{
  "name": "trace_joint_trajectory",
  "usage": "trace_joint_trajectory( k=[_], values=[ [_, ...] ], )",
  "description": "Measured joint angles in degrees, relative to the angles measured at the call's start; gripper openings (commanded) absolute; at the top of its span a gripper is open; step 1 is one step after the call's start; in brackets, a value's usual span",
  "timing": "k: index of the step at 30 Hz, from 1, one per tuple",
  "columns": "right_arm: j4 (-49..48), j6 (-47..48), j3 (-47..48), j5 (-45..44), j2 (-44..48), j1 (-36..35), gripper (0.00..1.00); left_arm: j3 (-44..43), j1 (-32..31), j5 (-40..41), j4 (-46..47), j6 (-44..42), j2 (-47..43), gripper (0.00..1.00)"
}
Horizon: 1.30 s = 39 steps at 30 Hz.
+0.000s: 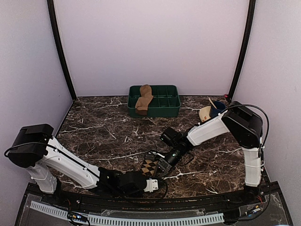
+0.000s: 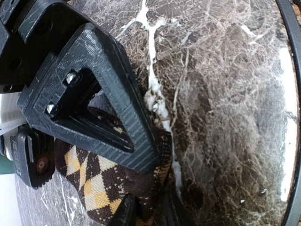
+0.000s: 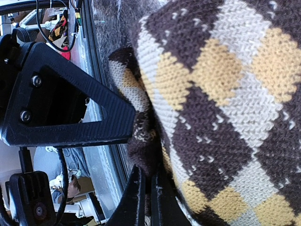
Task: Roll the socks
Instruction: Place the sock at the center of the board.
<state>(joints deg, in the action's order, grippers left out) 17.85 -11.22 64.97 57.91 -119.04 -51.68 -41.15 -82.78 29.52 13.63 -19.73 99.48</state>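
The argyle sock [image 1: 149,166], dark brown and tan diamonds, lies on the marble table near the front edge, between my two grippers. My left gripper [image 1: 151,184] is at its near end; in the left wrist view my left gripper [image 2: 138,186] is partly open at a bunched edge of the argyle sock [image 2: 94,183]. My right gripper [image 1: 162,165] is at its right side; in the right wrist view my right gripper [image 3: 141,150] is shut on a folded edge of the argyle sock [image 3: 225,94]. The plain tan-brown sock [image 1: 144,99] lies in the green tray.
The green compartment tray [image 1: 170,100] stands at the back centre against the wall. A tan bowl [image 1: 205,113] and a blue bowl [image 1: 217,108] sit at the back right, behind my right arm. The table's front rail [image 1: 141,207] runs just below the left gripper.
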Motion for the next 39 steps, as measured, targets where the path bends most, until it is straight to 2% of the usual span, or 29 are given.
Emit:
trace_joint_trajectory(
  k=[25, 29, 34, 39],
  values=[
    [0.66, 0.02, 0.00, 0.22, 0.00, 0.20, 0.00, 0.00, 0.00, 1.66, 2.29, -4.66, 1.16, 0.27],
    [1.07, 0.02, 0.00, 0.31, 0.00, 0.26, 0.00, -0.52, 0.00, 1.70, 3.02, -5.14, 2.16, 0.21],
    [2.01, 0.02, 0.00, 0.59, 0.00, 0.61, 0.00, -1.88, 0.02, 1.55, 2.67, -4.90, 3.76, 0.00],
    [2.62, 0.00, 0.00, 0.61, 0.00, 0.76, 0.01, -3.08, 0.24, 0.96, 0.50, -4.46, 4.15, 0.00]
  ],
)
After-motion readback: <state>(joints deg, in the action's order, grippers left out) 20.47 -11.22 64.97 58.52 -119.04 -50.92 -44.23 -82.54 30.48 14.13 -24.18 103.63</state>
